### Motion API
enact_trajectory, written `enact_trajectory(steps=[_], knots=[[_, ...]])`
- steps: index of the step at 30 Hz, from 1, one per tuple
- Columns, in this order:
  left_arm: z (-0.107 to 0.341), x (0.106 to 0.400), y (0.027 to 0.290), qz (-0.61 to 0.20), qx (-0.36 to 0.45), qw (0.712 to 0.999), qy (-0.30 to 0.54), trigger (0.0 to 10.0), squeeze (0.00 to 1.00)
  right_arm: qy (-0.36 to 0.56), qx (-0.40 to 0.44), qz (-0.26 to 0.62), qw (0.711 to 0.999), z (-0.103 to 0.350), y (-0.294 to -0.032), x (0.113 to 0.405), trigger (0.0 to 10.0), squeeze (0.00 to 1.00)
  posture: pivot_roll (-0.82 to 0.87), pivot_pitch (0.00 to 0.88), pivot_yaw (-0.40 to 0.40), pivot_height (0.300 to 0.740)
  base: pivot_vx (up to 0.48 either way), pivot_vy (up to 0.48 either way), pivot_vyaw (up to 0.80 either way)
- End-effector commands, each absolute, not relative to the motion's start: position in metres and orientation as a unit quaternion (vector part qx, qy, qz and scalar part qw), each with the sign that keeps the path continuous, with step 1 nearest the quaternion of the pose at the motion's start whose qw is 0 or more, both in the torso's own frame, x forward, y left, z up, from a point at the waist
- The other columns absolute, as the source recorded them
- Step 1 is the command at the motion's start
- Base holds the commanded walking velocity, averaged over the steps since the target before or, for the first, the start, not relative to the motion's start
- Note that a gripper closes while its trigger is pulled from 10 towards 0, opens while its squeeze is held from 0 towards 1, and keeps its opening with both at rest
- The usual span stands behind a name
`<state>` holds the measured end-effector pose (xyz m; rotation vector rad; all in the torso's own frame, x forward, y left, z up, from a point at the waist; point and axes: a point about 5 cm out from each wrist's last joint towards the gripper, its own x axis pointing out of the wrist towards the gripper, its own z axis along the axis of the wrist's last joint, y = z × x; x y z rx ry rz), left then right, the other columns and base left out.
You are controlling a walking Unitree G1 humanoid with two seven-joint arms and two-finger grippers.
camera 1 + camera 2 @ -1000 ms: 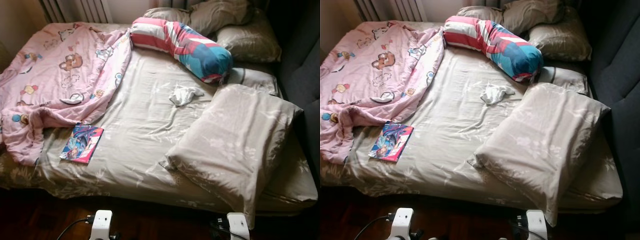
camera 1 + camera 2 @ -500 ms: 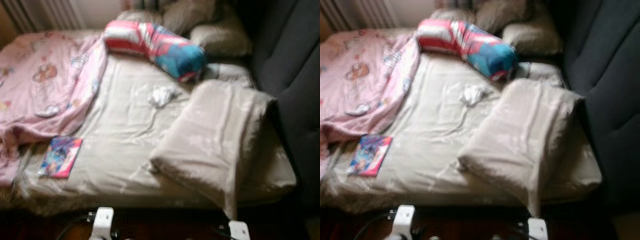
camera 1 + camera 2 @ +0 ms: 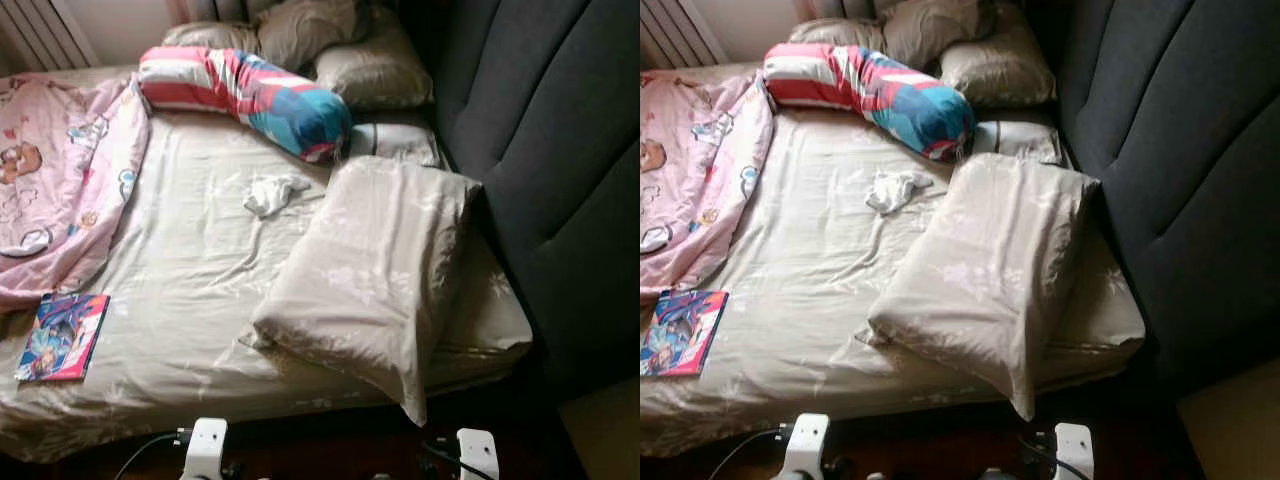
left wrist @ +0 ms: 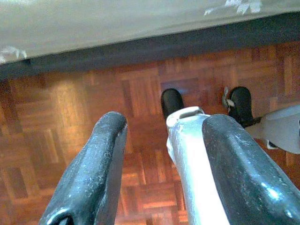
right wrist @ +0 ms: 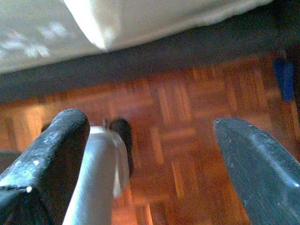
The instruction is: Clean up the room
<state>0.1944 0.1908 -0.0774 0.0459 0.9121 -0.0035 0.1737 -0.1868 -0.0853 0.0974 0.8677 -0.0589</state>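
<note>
A bed point(image 3: 190, 290) with a beige sheet lies before me. On it are a large beige pillow point(image 3: 375, 265) set askew at the right, a red, white and blue striped bolster point(image 3: 245, 95) near the head, a small crumpled white cloth point(image 3: 272, 193) mid-bed, a pink cartoon-print blanket point(image 3: 60, 190) bunched at the left, and a colourful magazine point(image 3: 62, 335) near the front left edge. Both arms hang low beside the bed. My left gripper point(image 4: 164, 124) and right gripper point(image 5: 152, 126) are open over the parquet floor point(image 4: 70, 117), holding nothing.
A dark padded headboard point(image 3: 540, 150) rises along the bed's right side. More beige pillows point(image 3: 370, 70) are stacked at the far end, with a grey curtain point(image 3: 40, 30) at the back left. A black cable point(image 3: 150, 448) is plugged into the white mount on my left gripper.
The camera has swung to the right, so the bed has slid left in the picture and more of the headboard shows. Nothing on the bed has moved.
</note>
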Motion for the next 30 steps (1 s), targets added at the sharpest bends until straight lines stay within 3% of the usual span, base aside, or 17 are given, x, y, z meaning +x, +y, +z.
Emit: enact_trajectory(steps=[1, 9, 12, 17, 30], knots=[[-0.082, 0.185, 0.195, 0.001, 0.03, 0.89, 0.455, 10.0, 0.0, 0.395, 0.054, -0.028, 0.917, -0.081, -0.187, 0.18, 10.0, 0.0, -0.1, 0.166, 0.024, 0.74, 0.0, 0.0, 0.0], [-0.082, 0.186, 0.193, 0.0, 0.031, 0.891, 0.453, 10.0, 0.0, 0.256, 0.068, -0.041, 0.963, -0.05, -0.203, 0.215, 10.0, 0.0, -0.11, 0.161, 0.02, 0.74, 0.0, 0.0, 0.0], [-0.082, 0.186, 0.193, -0.001, 0.03, 0.891, 0.453, 10.0, 0.0, 0.205, 0.064, -0.036, 0.976, -0.029, -0.192, 0.248, 10.0, 0.0, -0.12, 0.167, 0.018, 0.74, 0.0, 0.0, 0.0], [-0.081, 0.188, 0.191, 0.001, 0.021, 0.894, 0.447, 10.0, 0.0, 0.162, 0.077, -0.022, 0.984, -0.011, -0.183, 0.269, 10.0, 0.0, -0.12, 0.174, 0.017, 0.74, 0.0, 0.0, 0.0], [-0.08, 0.188, 0.191, 0.003, 0.017, 0.895, 0.446, 10.0, 0.0, 0.195, 0.041, 0.03, 0.98, -0.018, -0.17, 0.265, 10.0, 0.0, -0.12, 0.17, 0.014, 0.74, 0.0, 0.0, 0.0]])
